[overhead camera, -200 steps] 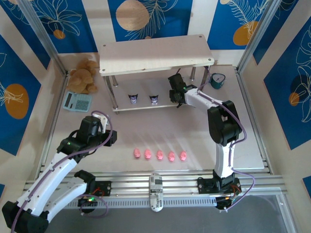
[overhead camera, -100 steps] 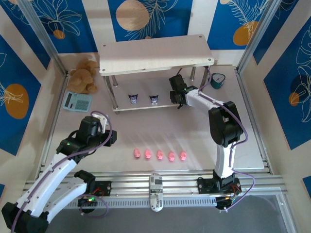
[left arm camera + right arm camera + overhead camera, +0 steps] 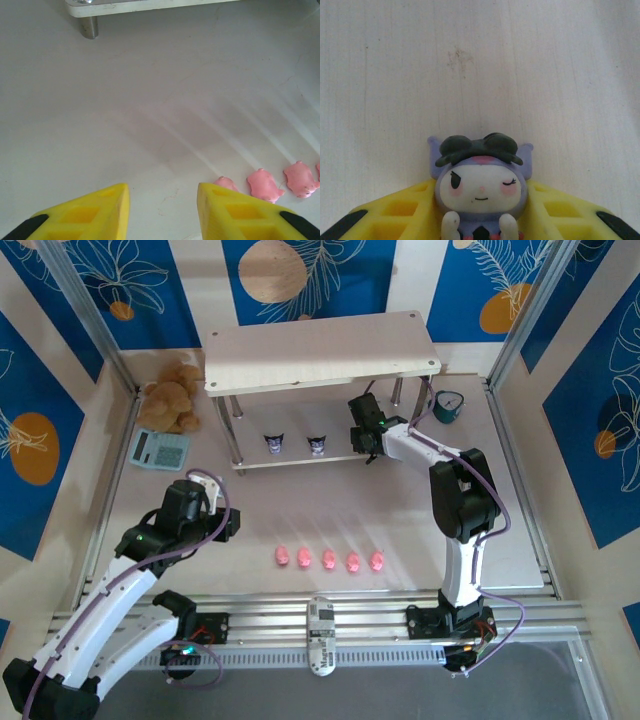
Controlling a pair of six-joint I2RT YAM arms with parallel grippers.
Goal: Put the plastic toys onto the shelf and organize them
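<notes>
Right gripper [image 3: 481, 200] flanking a white-faced dark figurine [image 3: 480, 186], grasped or released impossible to tell; figurine upright on the lower board of the shelf [image 3: 470, 60], right of two more figurines [image 3: 273, 443]. Left gripper [image 3: 161, 192] released, empty, above the counter [image 3: 150, 100] near five pink pigs [image 3: 329, 560].

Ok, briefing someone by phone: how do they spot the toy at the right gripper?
Find the two-tier wooden shelf at the back. At the right of its lower board is a small figurine, dark hood over a white winking face. Unlike the two similar figurines left of it, the right gripper's yellow fingers flank it.
</notes>
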